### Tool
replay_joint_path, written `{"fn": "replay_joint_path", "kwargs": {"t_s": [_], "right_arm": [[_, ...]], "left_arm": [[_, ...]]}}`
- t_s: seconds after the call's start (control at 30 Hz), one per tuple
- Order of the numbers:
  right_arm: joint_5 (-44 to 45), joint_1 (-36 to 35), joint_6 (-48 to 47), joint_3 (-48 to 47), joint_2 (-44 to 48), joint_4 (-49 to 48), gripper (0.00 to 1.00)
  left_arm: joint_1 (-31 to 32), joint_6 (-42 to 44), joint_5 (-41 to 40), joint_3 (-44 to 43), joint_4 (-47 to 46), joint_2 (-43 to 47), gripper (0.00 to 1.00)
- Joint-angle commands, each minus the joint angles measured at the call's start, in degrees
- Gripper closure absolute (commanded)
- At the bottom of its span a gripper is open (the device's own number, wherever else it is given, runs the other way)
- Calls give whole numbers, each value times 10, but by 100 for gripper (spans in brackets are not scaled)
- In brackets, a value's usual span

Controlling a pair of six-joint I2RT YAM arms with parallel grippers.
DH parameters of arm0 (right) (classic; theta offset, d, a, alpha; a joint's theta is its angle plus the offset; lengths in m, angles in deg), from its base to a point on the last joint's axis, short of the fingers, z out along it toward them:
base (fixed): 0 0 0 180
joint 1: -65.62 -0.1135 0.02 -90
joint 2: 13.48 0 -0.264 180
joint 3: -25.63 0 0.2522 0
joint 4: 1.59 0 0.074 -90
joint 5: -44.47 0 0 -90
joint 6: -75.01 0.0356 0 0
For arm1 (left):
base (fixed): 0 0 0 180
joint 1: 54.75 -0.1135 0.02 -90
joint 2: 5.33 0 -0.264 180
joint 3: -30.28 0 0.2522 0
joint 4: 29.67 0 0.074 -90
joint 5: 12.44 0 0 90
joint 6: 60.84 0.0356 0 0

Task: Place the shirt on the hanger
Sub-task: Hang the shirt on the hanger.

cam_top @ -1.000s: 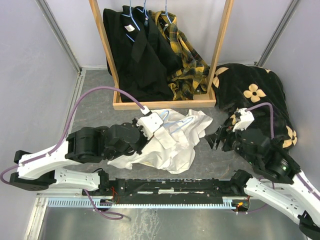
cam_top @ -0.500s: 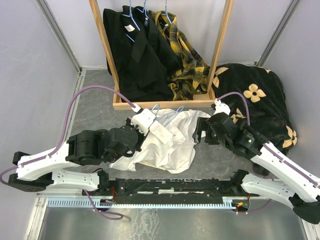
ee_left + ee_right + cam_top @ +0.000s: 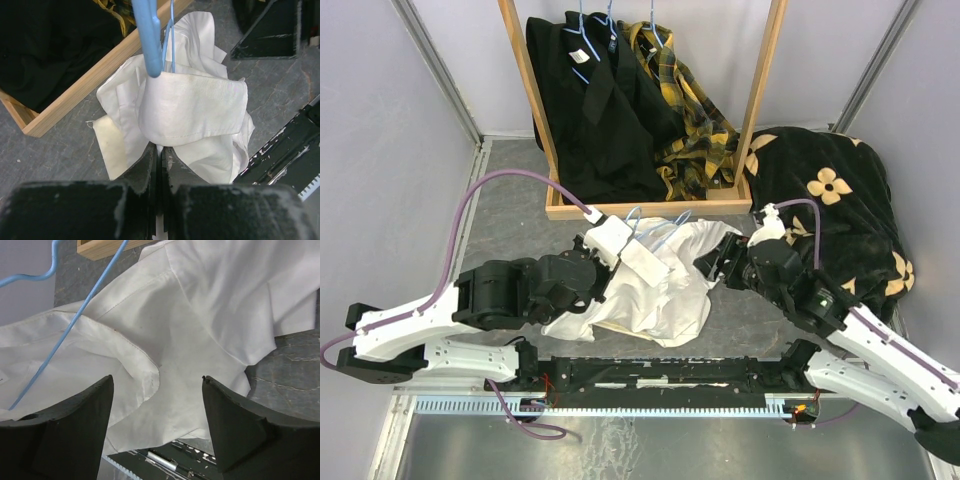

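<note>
Shirt (image 3: 665,290) lies crumpled on the grey table (image 3: 510,215) between both arms, just in front of the wooden rack base (image 3: 650,209). The blue hanger (image 3: 148,35) rises out of its folds. One fold is pinched in the clenched left gripper (image 3: 159,150), while the right gripper (image 3: 156,385) hangs spread wide over the shirt.

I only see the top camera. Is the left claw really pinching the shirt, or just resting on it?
Observer: Pinching. The left wrist camera shows the left gripper shut, with the white shirt caught between its fingers.
Operator: Is the right claw grabbing too?
Observer: No. Its own camera shows the right gripper open, fingers wide apart over the cloth.
Operator: Where does the hanger go?
Observer: On the left wrist camera, the hanger dips behind the folded collar, just above the shut fingers.
</note>
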Motion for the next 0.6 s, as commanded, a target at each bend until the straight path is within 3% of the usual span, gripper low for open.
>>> {"fn": "replay_joint_path", "kwargs": {"t_s": [0.0,0.37,0.57], "right_arm": [[-43,1,29,16,-37,-90,19],[-97,1,56,55,-129,-144,30],[-105,1,86,81,-129,-191,44]], "left_arm": [[0,12,16,-25,-42,-4,97],[0,9,13,-33,-36,-5,97],[0,11,13,-33,-33,-5,97]]}}
